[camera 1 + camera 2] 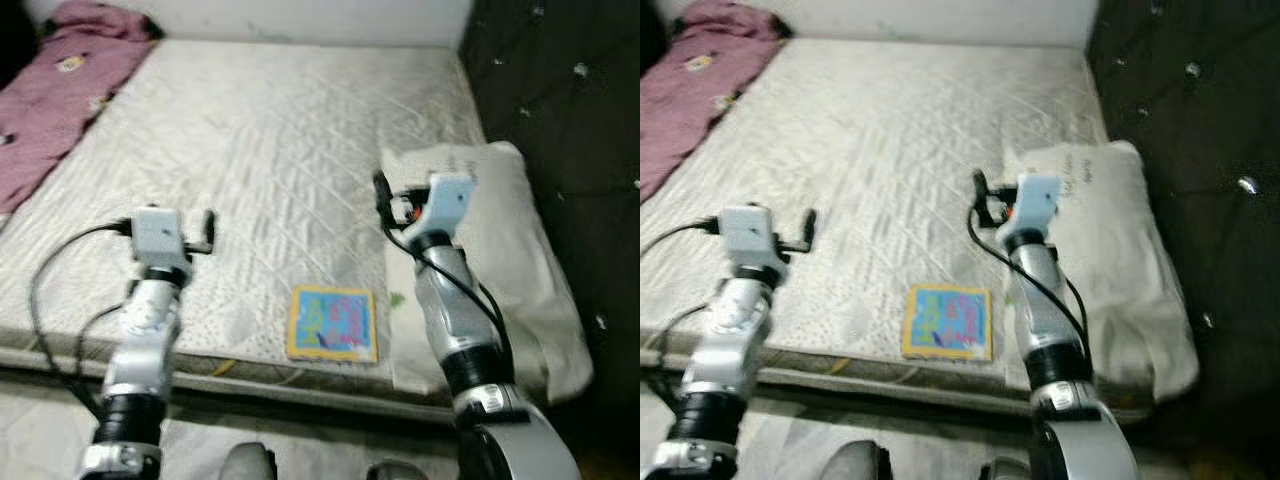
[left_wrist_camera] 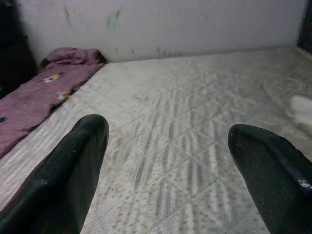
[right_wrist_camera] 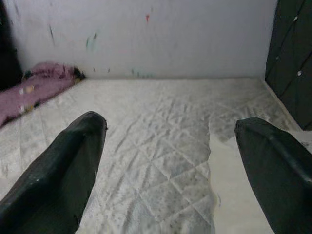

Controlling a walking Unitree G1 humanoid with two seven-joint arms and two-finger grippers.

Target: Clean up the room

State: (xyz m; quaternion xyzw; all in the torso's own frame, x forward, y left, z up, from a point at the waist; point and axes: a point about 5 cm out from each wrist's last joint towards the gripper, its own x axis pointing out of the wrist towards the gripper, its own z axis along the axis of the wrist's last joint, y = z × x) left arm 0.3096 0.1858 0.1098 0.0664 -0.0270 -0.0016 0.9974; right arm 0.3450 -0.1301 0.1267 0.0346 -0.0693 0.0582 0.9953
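Right now both the left hand point(image 1: 209, 232) and right hand point(image 1: 381, 195) are hovering wide open over the bed point(image 1: 290, 130), pointing towards the back wall, past the colourful book point(image 1: 333, 324) lying at the near edge beside the pillow point(image 1: 510, 250).

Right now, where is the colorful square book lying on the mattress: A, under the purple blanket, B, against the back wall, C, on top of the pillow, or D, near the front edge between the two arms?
D: the book lies flat near the mattress front edge, beside the pillow.
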